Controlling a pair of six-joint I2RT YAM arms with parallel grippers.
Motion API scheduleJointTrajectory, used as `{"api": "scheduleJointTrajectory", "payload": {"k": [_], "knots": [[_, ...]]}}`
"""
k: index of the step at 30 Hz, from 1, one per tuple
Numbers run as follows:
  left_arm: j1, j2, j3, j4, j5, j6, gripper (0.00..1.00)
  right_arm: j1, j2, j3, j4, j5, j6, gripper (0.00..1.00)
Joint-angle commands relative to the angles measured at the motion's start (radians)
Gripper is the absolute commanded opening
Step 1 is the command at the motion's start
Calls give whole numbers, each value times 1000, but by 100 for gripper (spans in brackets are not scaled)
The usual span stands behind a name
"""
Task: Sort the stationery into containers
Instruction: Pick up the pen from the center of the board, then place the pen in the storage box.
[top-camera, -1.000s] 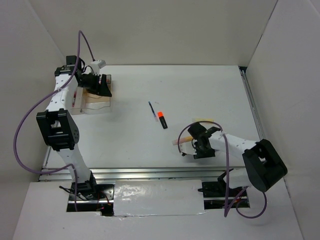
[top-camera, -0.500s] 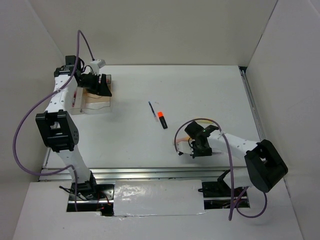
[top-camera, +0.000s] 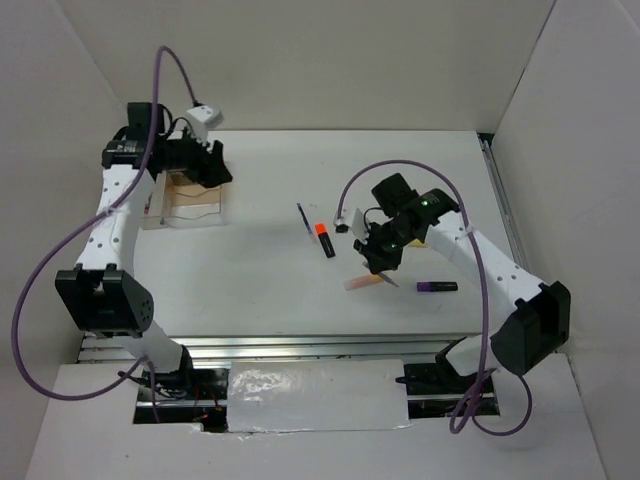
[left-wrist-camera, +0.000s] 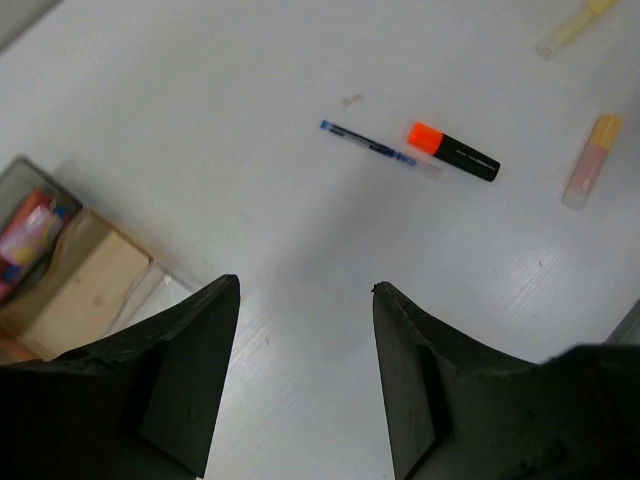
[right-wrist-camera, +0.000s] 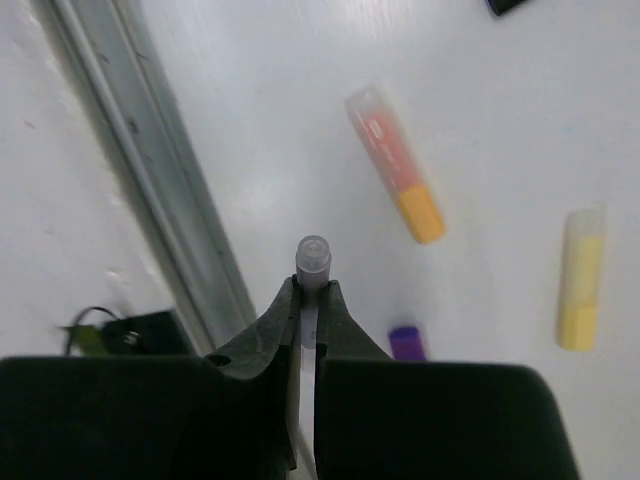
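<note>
Overhead first: the right gripper (top-camera: 381, 262) hung over the table (top-camera: 270, 290), right of centre, clamped on something thin that could not be made out from that height. The organiser tray (top-camera: 195, 207) sat at the far left, well apart from it. The left gripper (top-camera: 205, 165) hovered at the tray's far edge, so the left arm was much the nearer of the two to the tray. Loose on the table were a blue pen (top-camera: 303, 220) and an orange-capped highlighter (top-camera: 325, 240) between the arms, a yellow-pink marker (top-camera: 362, 283) just beside the right gripper, and a purple marker (top-camera: 437, 287) off to its right.

Left wrist view: the fingers (left-wrist-camera: 190, 380) were spread wide with nothing between them. A corner of the tray showed at lower left. The blue pen and highlighter lay ahead, toward the other arm.

Right wrist view: the jaws were closed on a thin pale-capped pen (right-wrist-camera: 312, 255). Its long axis ran across the fingers and the cap poked past the tips. A pale yellow stick (right-wrist-camera: 582, 280) lay on the table below, near the two markers.

Judgement: the carry runs leftward across the table to the tray, and the pen likely needs turning to lie along a compartment.
</note>
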Motion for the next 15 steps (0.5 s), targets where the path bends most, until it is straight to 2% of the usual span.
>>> {"api": "scheduleJointTrajectory", "payload": {"k": [1, 2, 3, 4, 7, 8, 12, 15], "knots": [[-215, -144, -28, 70, -119, 149, 68, -54, 114, 107, -152, -262, 80, 0], [-337, -170, -68, 88, -165, 173, 68, -66, 135, 124, -193, -338, 76, 0], [-406, -217, -88, 113, -270, 227, 68, -85, 154, 149, -213, -375, 70, 0], [-547, -242, -135, 131, -326, 256, 68, -94, 189, 160, -245, -408, 60, 0], [-753, -317, -241, 183, -586, 385, 69, -108, 243, 180, -293, -509, 31, 0], [-854, -322, -244, 186, -630, 402, 70, -114, 254, 177, -319, -528, 24, 0], [-1020, -328, -258, 176, -717, 465, 69, -126, 277, 125, -337, -618, 1, 0], [-1174, -409, -429, 281, -855, 561, 69, -128, 301, 82, -337, -669, -18, 0]]}}
